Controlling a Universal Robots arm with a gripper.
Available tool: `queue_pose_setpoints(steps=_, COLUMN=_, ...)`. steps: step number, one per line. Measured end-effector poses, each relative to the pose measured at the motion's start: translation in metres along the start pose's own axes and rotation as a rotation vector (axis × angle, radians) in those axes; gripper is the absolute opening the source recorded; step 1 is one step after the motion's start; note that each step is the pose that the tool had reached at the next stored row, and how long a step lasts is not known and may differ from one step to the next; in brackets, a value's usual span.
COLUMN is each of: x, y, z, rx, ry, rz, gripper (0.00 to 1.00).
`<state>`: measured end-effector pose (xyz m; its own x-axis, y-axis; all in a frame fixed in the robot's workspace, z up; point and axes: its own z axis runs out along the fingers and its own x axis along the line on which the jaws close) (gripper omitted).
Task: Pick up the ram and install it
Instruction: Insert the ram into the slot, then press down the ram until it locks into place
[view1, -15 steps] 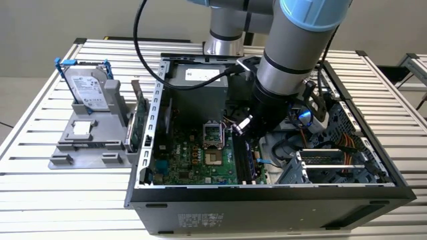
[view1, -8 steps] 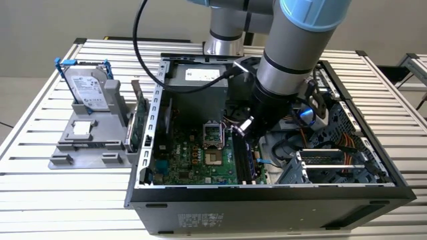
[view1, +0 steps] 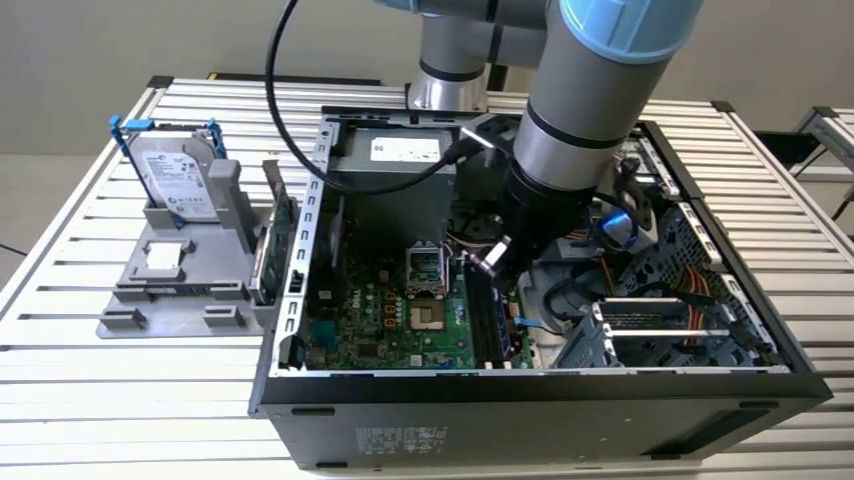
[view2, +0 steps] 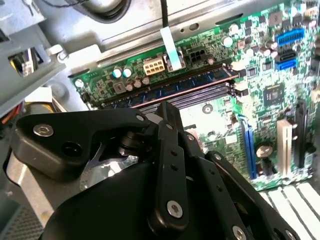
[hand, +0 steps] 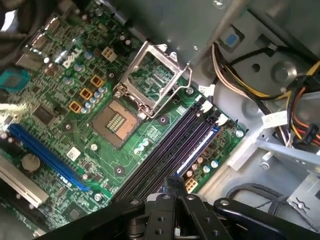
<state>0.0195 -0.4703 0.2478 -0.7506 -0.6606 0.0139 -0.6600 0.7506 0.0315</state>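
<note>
Standing by the open computer case (view1: 534, 400), I count one arm (view1: 574, 150), one gripper (hand: 175, 184) and one ram (hand: 198, 149). The arm leans steeply down into the case, its claw clenched on nothing, poised over the memory slots (hand: 165, 150) beside the CPU socket (hand: 116, 120). The ram sits edge-up in the slot farthest from that socket, its long axis along the slots.
</note>
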Motion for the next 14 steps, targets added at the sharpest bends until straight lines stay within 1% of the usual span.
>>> queue_pose_setpoints(steps=5, x=-0.0001, y=0.0, z=0.0002, rx=0.0001, ry=0.0017, rz=-0.089, gripper=0.0)
queue_pose_setpoints(steps=14, x=0.0, y=0.0, z=0.0006, rx=-0.0005, ry=0.0041, rz=-0.238, gripper=0.0)
